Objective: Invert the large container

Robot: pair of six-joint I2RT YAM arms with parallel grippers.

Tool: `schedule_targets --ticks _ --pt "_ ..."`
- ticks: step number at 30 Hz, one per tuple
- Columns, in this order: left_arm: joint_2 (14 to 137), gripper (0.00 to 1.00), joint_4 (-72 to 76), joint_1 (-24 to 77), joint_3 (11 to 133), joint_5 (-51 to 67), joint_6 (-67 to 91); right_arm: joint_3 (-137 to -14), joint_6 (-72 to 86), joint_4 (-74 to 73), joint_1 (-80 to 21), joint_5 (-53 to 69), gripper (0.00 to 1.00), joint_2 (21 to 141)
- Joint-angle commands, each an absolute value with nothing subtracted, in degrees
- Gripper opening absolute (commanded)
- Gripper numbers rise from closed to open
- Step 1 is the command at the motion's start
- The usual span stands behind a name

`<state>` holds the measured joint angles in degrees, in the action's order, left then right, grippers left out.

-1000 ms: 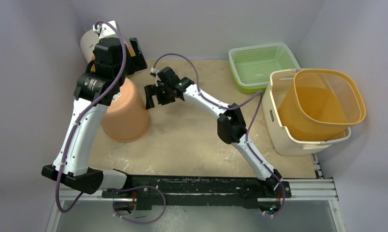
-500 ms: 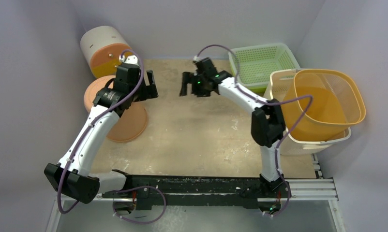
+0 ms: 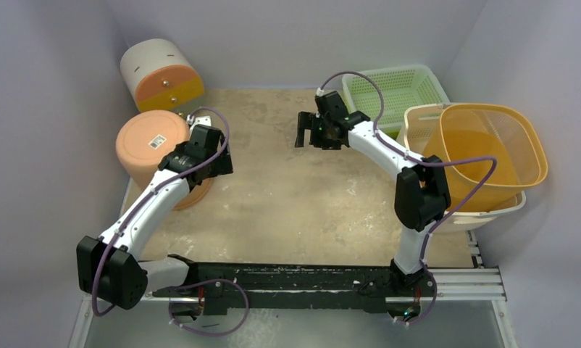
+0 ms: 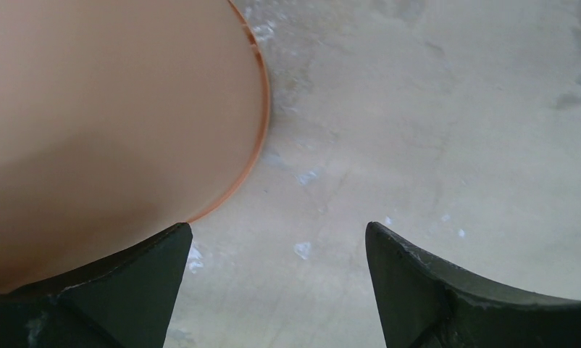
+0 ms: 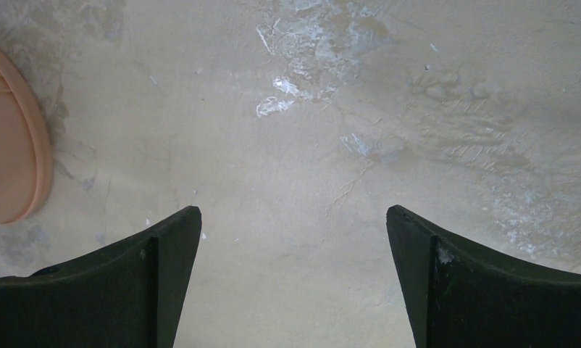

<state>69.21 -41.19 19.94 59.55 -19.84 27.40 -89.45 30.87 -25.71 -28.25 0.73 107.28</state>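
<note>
Cream plastic, rectangular, with rounded corners and slotted upper sides, a large tub (image 3: 418, 134) stands mouth-up at the right edge of the overhead frame. A tall yellow-orange plastic bin (image 3: 483, 152) sits tilted inside it. That nested bin would be the chief hazard in turning the tub: if the tub is tipped as it is, the bin would likely tumble out, or jam and drag the tub across the sandy table (image 3: 287, 196). A green perforated basket (image 3: 389, 90) lies just beside the tub's far end, so a turn toward the top of the frame may knock it. The right gripper (image 3: 306, 130) hovers at upper centre, spread wide and empty, well apart from the tub. A thin rim may slip from a single pincer. The left gripper (image 3: 214, 154), also spread and empty, hangs beside the large container, an inverted peach plastic bucket (image 3: 153, 141) at left, and could nudge it.
</note>
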Motion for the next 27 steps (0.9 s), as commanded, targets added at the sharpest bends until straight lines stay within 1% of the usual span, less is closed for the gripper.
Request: schedule_targets --ticks 1,3,7,11,14,16,19,22,27 --pt "72.13 0.87 -33.62 18.5 60.0 -33.16 24.56 -93.87 26.71 -27.46 -28.24 -2.48 1.0 103.7" --pt "73.5 0.88 -31.58 16.63 60.33 -34.12 23.84 -96.28 25.17 -29.73 -28.23 -4.13 1.0 103.47" --pt "76.49 0.88 -27.22 12.38 60.26 -31.29 22.34 -98.53 23.62 -32.47 -28.18 -7.66 1.0 101.93" --pt "79.85 0.88 -23.61 9.21 60.37 -32.74 19.73 -100.59 21.89 -34.81 -27.96 -11.06 1.0 100.59" --pt "82.24 0.88 -23.64 7.22 62.27 -33.09 19.56 -103.8 20.46 -38.42 -27.81 -14.88 1.0 100.42" --pt "82.81 0.88 -24.07 7.18 63.57 -30.24 19.8 -106.23 19.78 -41.6 -27.68 -19.97 1.0 100.1" --pt "81.9 0.9 -24.13 7.21 64.37 -22.87 20.31 -109.04 18.84 -45.47 -26.17 -27.48 1.0 98.55" --pt "80.3 0.9 -25.66 8.23 65.83 -15.95 21.27 -111.08 18.39 -48.71 -21.55 -28.85 1.0 96.86" --pt "77.05 0.9 -29.03 15.6 70.57 -13.17 22.41 -111.03 17.55 -51.02 -16.03 -33.23 1.0 92.48"
